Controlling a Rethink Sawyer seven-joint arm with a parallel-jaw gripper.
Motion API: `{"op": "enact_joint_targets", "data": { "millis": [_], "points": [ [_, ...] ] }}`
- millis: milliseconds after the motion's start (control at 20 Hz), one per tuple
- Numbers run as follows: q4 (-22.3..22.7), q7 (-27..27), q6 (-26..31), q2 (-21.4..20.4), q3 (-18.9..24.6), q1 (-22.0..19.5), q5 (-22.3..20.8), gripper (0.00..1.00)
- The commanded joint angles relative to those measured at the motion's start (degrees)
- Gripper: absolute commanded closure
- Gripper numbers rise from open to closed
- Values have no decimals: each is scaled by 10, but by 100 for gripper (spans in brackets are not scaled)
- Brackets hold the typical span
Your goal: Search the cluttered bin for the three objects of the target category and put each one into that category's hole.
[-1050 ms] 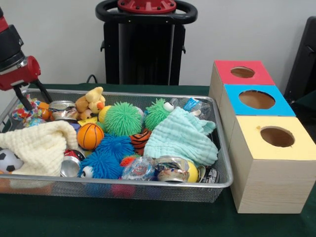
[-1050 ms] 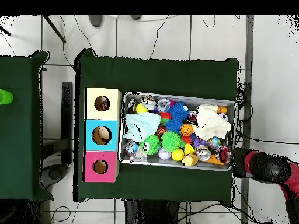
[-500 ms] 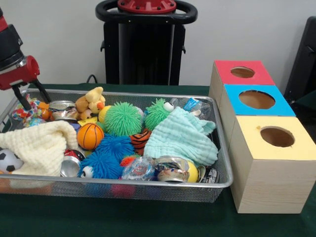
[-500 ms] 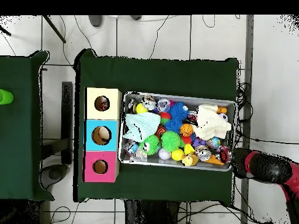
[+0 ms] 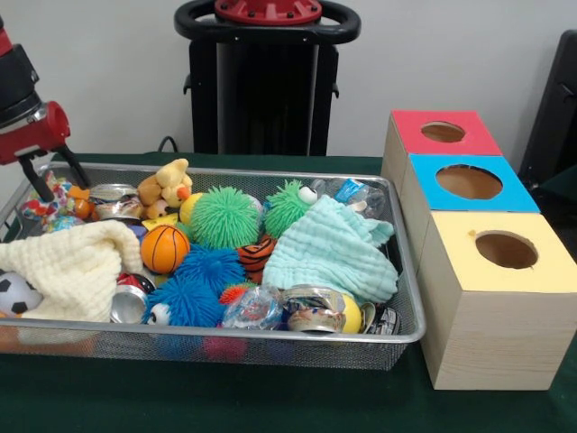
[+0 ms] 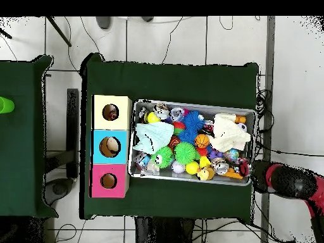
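A wire mesh bin holds a jumble of toys. Among them are an orange basketball, a green fuzzy ball, blue fuzzy balls, a yellow plush duck, crushed cans and a plastic bottle. A mint cloth and a cream cloth cover part of the pile. Three wooden boxes with round holes stand beside the bin: red, blue and yellow. My gripper hangs open and holds nothing, just over the bin's far left corner. From overhead the gripper is at the bin's corner.
A soccer ball lies at the bin's near left, half under the cream cloth. From overhead, the bin sits on the green table with the boxes along its left side. A second green table stands further left.
My gripper has stayed still at the bin's corner. Nothing in the bin has moved.
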Motion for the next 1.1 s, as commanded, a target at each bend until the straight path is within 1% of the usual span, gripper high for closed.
{"op": "enact_joint_targets", "data": {
  "millis": [50, 450, 600, 750, 800, 950, 1100],
  "points": [
    [-68, -219, -23, 2, 14, 7, -35, 0],
    [-65, -249, -61, -6, 23, -4, -71, 0],
    [-60, -255, -71, -1, 21, -6, -80, 0],
    [-58, -264, -67, -2, 19, -6, -76, 0],
    [-58, -266, -67, -4, 17, -5, -73, 100],
    [-61, -269, -58, -4, 15, -4, -68, 100],
    [-56, -267, -66, -8, 14, -4, -73, 100]
  ]
}}
